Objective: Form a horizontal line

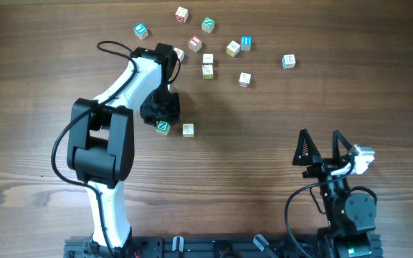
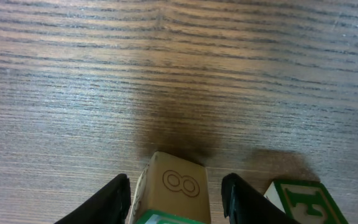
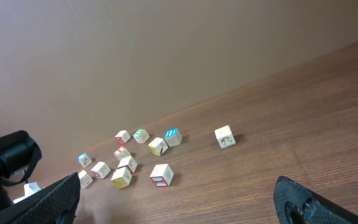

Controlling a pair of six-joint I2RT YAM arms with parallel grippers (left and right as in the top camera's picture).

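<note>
**Black fingers (image 2: 114, 202) of my left pincer (image 2: 174, 193) astride a tiny green-topped wooden cube (image 2: 178, 183)**

Both jaws stand part-open beside that cube, which shows an 8 on its cream flank. A sliver of gap shows on the right, so I clamp nothing. Near it, not touching, sits a second small wooden cube with a green-framed letter face (image 2: 300, 202). These two alone make the horizontal line (image 1: 175, 128), on the brown wood-grain table (image 2: 73, 93), nearer my base than the loose scatter of blocks (image 1: 214, 50).

I judge such cubes light, rigid and smooth-sided (apt to skate if nudged), best taken low across opposite flat faces. Both are cut off by my frame's edge, the letter unreadable. My right pincer (image 1: 320, 136) gapes wide, well apart.
</note>
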